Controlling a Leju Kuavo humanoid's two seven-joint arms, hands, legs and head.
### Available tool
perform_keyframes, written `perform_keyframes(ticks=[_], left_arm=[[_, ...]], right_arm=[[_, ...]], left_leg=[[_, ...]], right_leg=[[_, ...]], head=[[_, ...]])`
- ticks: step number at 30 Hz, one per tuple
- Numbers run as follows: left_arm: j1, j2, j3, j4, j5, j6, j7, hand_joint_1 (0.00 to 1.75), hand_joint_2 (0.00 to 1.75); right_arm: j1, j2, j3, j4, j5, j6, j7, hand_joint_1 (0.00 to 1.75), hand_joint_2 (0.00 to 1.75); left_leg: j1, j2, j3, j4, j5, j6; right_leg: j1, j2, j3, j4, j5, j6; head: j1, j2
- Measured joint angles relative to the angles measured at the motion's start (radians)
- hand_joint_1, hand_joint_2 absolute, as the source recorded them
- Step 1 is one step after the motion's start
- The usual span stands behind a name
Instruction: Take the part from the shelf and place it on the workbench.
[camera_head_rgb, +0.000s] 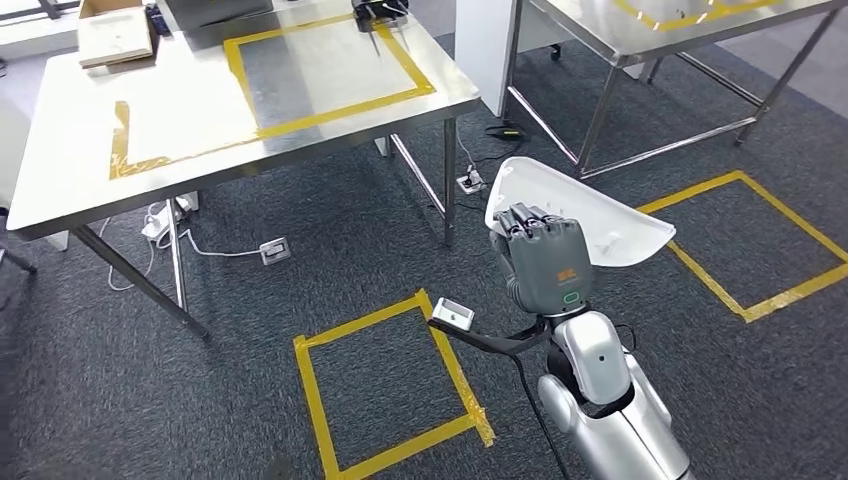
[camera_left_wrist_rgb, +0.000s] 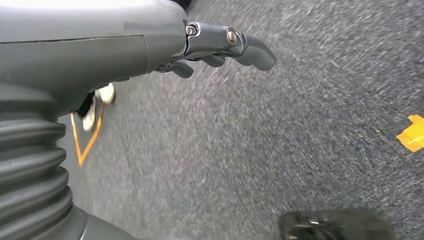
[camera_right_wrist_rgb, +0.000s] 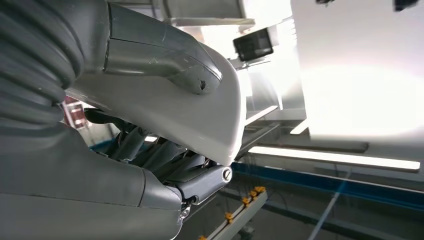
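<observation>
**Part in hand, workbench not yet reached**

Dark grey carpet (camera_head_rgb: 300, 250) marked with yellow tape squares spreads under steel tables. At the left stands the workbench (camera_head_rgb: 180, 120), its shiny top carrying a yellow taped outline and a cardboard box (camera_head_rgb: 115, 35) at the far corner. On the floor just ahead lies a taped square (camera_head_rgb: 385, 390). Right of it, the right hand (camera_head_rgb: 545, 262) is raised, fingers closed around the white part (camera_head_rgb: 590, 215), a curved shell held clear of any surface. The left hand (camera_left_wrist_rgb: 220, 47) hangs over the carpet with nothing in it; its fingers look slightly curled, though how far I cannot tell.

Judging by this, the pick-up is done; carrying the part across to the workbench and setting it down remain.
</observation>
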Motion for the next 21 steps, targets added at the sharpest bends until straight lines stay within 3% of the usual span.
perform_keyframes(ticks=[1,2,4,6,7,8,10,12,14,16,17,18,21], left_arm=[[0.000,0.000,0.000,0.000,0.000,0.000,0.000,0.00,1.75],[0.002,0.000,0.000,0.000,0.000,0.000,0.001,0.00,1.75],[0.004,0.002,0.000,0.000,0.000,0.002,0.003,0.00,1.75],[0.003,0.003,0.000,0.000,0.000,0.003,0.003,0.00,1.75],[0.002,0.003,0.000,0.000,0.000,0.003,0.003,0.00,1.75],[0.001,0.003,0.000,0.000,0.000,0.003,0.003,0.00,1.75],[0.002,0.002,0.000,0.000,0.000,0.003,0.002,0.00,1.75],[0.002,0.002,0.000,0.000,0.000,0.003,0.002,0.00,1.75],[-0.002,0.000,0.000,0.000,0.000,0.003,0.001,0.00,1.75],[-0.005,-0.002,0.000,0.000,0.000,0.003,-0.001,0.00,1.75],[-0.005,-0.002,0.000,0.000,0.000,0.003,-0.001,0.00,1.75],[-0.004,-0.003,0.000,0.000,0.000,0.003,0.000,0.00,1.75],[-0.004,-0.003,0.000,0.000,0.000,0.003,0.002,0.00,1.75]], right_arm=[[0.003,-0.001,0.000,0.000,0.000,0.000,0.000,1.68,1.75],[0.004,-0.001,0.000,0.001,0.000,0.000,-0.001,1.68,1.75],[0.005,-0.001,0.000,0.001,0.000,0.000,-0.001,1.68,1.75],[0.004,-0.002,0.000,0.001,0.000,0.000,-0.001,1.68,1.75],[0.003,-0.002,0.000,0.001,0.000,0.000,-0.001,1.68,1.75],[0.003,-0.002,0.000,0.001,0.000,0.001,-0.002,1.68,1.75],[0.001,-0.002,0.000,0.001,0.000,0.001,-0.002,1.68,1.75],[-0.003,-0.002,0.000,0.001,0.000,0.002,-0.003,1.68,1.75],[-0.004,-0.003,0.000,0.002,0.000,0.002,-0.004,1.68,1.75],[-0.001,-0.006,0.000,0.005,-0.001,0.004,-0.004,1.68,1.75],[0.000,-0.007,0.000,0.006,-0.001,0.005,-0.004,1.68,1.75],[0.001,-0.008,0.000,0.008,-0.001,0.005,-0.004,1.68,1.75],[-0.001,-0.008,0.000,0.009,-0.001,0.006,-0.004,1.68,1.75]], left_leg=[[0.000,0.005,-0.018,0.045,-0.014,-0.001],[0.000,0.007,-0.017,0.052,-0.009,-0.001],[-0.001,0.025,0.045,-0.049,0.045,0.002],[-0.010,0.072,0.116,-0.174,0.082,0.017],[-0.014,0.086,0.133,-0.205,0.087,0.025],[-0.018,0.089,0.135,-0.212,0.085,0.034],[-0.015,0.064,0.132,-0.216,0.090,0.047],[-0.009,0.039,0.133,-0.222,0.096,0.059],[-0.005,0.013,0.131,-0.225,0.101,0.068],[-0.005,-0.017,0.127,-0.224,0.104,0.071],[-0.005,-0.033,0.126,-0.223,0.105,0.070],[-0.005,-0.049,0.125,-0.221,0.106,0.068],[-0.003,-0.081,0.125,-0.217,0.108,0.063]], right_leg=[[0.002,-0.017,0.000,0.000,-0.001,-0.001],[0.003,-0.033,0.000,0.001,-0.002,-0.001],[0.004,-0.059,0.001,0.003,-0.005,0.001],[0.010,-0.081,0.003,0.007,-0.011,0.009],[0.013,-0.090,0.004,0.009,-0.013,0.013],[0.015,-0.100,0.006,0.009,-0.014,0.018],[0.016,-0.117,0.009,0.008,-0.018,0.028],[0.011,-0.077,-0.001,0.039,-0.044,0.041],[0.006,-0.010,-0.053,0.154,-0.106,0.050],[0.005,0.013,-0.116,0.281,-0.153,0.053],[0.004,0.015,-0.128,0.301,-0.150,0.052],[0.003,0.017,-0.121,0.281,-0.127,0.051],[-0.002,0.034,-0.054,0.138,-0.041,0.048]], head=[[0.000,0.000],[0.000,0.000],[0.000,0.000],[0.001,0.000],[0.001,0.000],[0.002,0.000],[0.002,0.000],[0.004,0.000],[0.006,0.000],[0.007,0.000],[0.008,0.000],[0.008,0.000],[0.007,0.000]])
